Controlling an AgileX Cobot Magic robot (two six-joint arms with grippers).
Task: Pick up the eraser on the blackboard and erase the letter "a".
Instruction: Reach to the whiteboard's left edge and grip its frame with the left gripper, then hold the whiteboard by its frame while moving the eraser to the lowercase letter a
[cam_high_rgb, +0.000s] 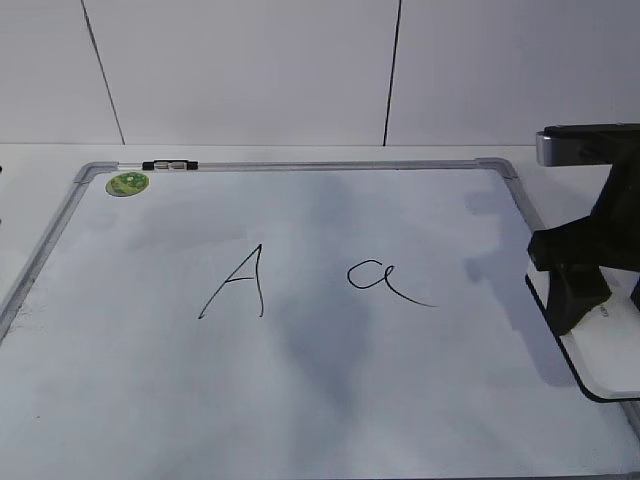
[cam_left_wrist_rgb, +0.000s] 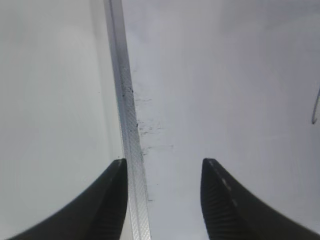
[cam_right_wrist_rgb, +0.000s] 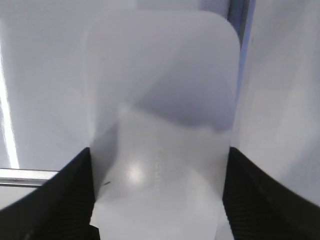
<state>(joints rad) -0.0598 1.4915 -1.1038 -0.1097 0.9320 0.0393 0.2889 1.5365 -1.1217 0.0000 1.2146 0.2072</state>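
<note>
Blackboard (cam_high_rgb: 300, 380) fills my exterior view, the letter "a" (cam_high_rgb: 385, 280) mid-board and the eraser (cam_high_rgb: 600, 350) at its right edge under the right tool (cam_high_rgb: 600, 290). On my left wrist view, the left tool (cam_left_wrist_rgb: 162, 200) hangs apart and empty over the frame. On my right wrist view, the fingers (cam_right_wrist_rgb: 260, 200) straddle the eraser's sides; whether they grip it I cannot tell.

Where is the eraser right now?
The eraser lies at the right edge of the blackboard in the exterior view, right of the letter "a", with the right pincer straddling it.

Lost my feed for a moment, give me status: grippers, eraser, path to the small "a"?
Right gripper straddling eraser, fingers at its sides. Left gripper open, empty. Letter "a" intact; board between looks bare.
</note>
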